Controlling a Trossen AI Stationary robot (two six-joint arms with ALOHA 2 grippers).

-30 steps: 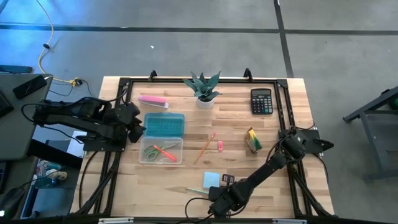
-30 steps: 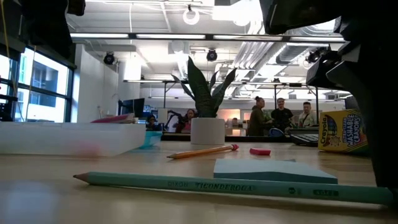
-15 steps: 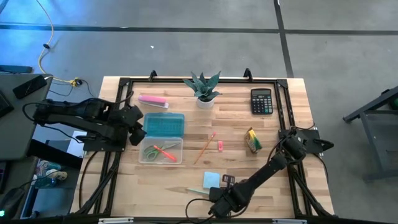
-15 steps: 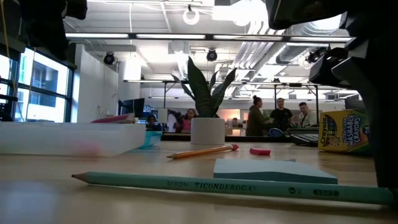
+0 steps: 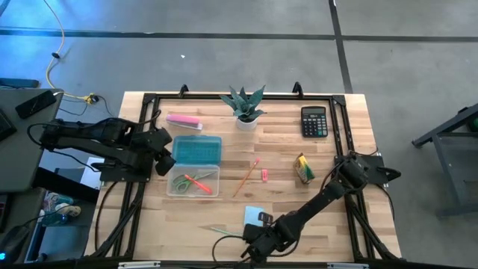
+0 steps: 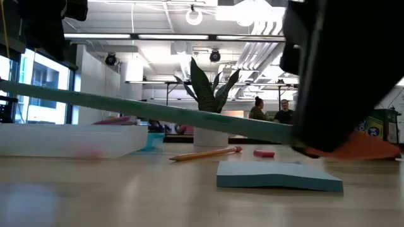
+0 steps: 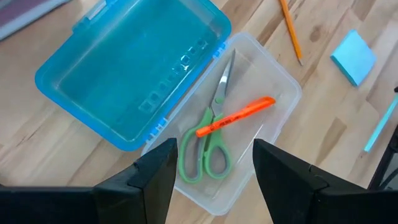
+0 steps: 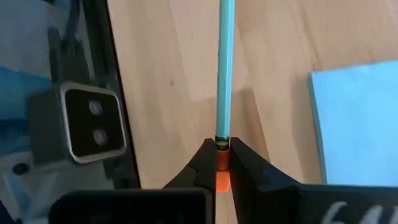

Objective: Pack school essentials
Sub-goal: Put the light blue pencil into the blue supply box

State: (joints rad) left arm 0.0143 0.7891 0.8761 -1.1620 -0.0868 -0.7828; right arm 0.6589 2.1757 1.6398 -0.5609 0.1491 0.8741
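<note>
My right gripper (image 8: 222,163) is low at the table's near edge (image 5: 251,236), shut on the teal pencil (image 5: 220,229), which crosses the low view as a raised slanting bar (image 6: 158,112). My left gripper (image 7: 214,180) hangs open above the clear case tray (image 5: 194,181), touching nothing. In the tray lie the green-handled scissors (image 7: 208,146) and the red pen (image 7: 236,116). The blue sticky-note pad (image 5: 254,215), orange pencil (image 5: 246,178), pink eraser (image 5: 264,175) and crayon box (image 5: 303,169) rest on the table. My right gripper pinches the teal pencil at its eraser end (image 8: 222,146) between the two fingers. The fingers come low from the table's right and lie along the pencil, which sticks straight out ahead of them. The pencil is lifted clear of the table and tilted (image 6: 240,126).
The case's blue lid (image 5: 198,148) lies open behind the tray. A potted plant (image 5: 244,104), a black calculator (image 5: 314,121) and a long pink bar (image 5: 184,120) stand along the far side. A black frame (image 5: 149,101) rims the table. Bare wood shows at centre.
My right gripper has moved toward the table's left and risen a little, carrying the teal pencil. The pencil, which lay flat on the table near the low camera, is now lifted clear and slanted, with its tip farther left.
</note>
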